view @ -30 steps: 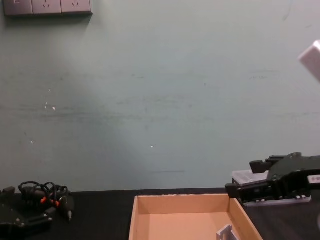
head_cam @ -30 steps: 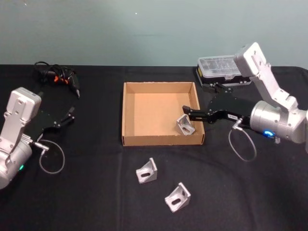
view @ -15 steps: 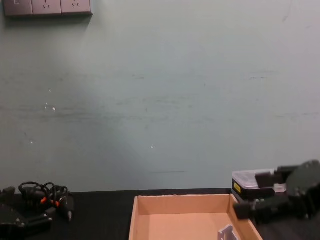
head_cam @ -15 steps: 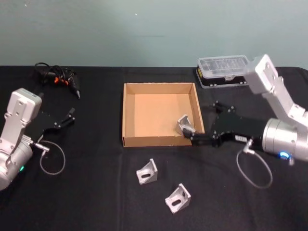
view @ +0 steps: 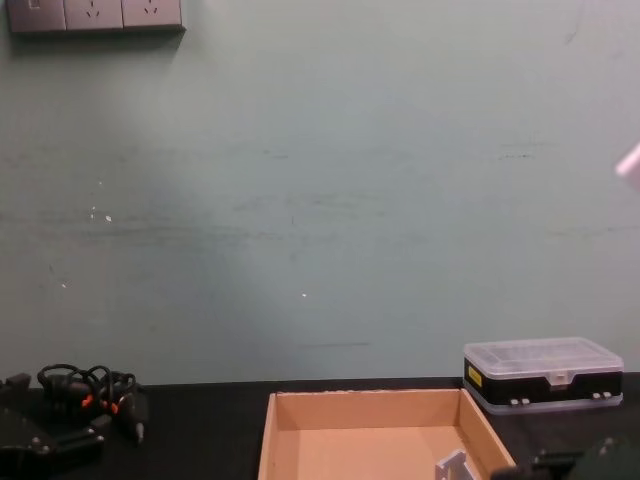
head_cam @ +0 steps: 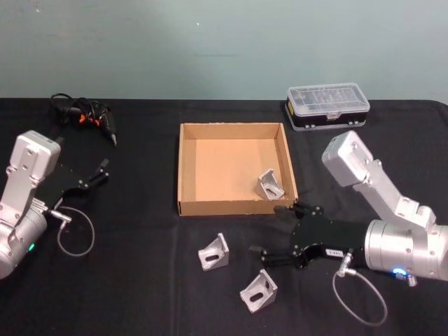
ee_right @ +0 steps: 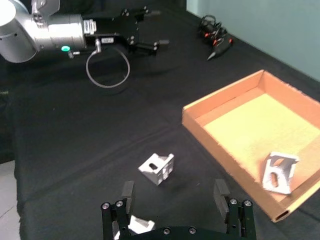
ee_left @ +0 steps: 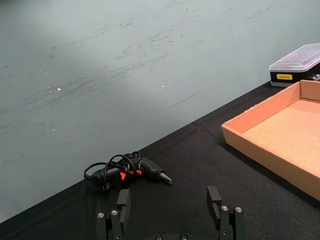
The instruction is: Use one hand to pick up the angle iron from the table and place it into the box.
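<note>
One silver angle iron [head_cam: 269,184] lies inside the tan box [head_cam: 183,168], near its front right corner; the right wrist view shows this angle iron [ee_right: 279,172] too. Two more angle irons [head_cam: 213,250] [head_cam: 258,290] lie on the black table [head_cam: 126,280] in front of the box. My right gripper [head_cam: 266,229] hovers open just right of these two, nothing between its fingers. In the right wrist view the right gripper [ee_right: 174,192] stands above one loose angle iron [ee_right: 157,168]. My left gripper [head_cam: 98,173] rests open at the far left.
A clear-lidded plastic case [head_cam: 327,105] stands behind the box at the right. A bundle of black cables [head_cam: 82,114] lies at the back left. The box's low walls [ee_right: 225,150] rise between the loose pieces and the box floor.
My right gripper has drawn back out of the box and moved across to hover over the near table beside the two loose angle irons. One angle iron stays in the box. The left arm is still.
</note>
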Action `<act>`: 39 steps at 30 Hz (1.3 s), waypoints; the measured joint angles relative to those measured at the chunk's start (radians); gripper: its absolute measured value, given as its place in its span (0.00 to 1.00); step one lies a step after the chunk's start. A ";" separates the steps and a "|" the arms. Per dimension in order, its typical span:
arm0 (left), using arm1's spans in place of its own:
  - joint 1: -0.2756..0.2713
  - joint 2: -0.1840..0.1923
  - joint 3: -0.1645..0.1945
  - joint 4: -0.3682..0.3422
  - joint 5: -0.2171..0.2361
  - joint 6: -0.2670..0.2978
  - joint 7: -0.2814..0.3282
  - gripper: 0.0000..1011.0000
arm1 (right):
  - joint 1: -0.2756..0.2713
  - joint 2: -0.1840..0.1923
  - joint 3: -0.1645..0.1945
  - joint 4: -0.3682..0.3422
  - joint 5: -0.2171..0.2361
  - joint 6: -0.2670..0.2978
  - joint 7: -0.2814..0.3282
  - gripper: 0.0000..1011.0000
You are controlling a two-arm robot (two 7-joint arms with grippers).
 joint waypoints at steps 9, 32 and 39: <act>0.000 0.000 0.000 0.000 0.000 0.000 0.000 0.99 | -0.004 0.001 -0.045 0.007 -0.014 0.023 -0.009 0.99; 0.000 0.000 0.000 0.000 0.000 0.000 0.000 0.99 | -0.028 -0.003 -0.069 0.042 -0.024 0.035 -0.014 0.99; 0.000 0.000 0.000 0.000 0.000 0.000 0.000 0.99 | -0.030 -0.010 -0.073 0.055 -0.027 0.035 -0.013 0.99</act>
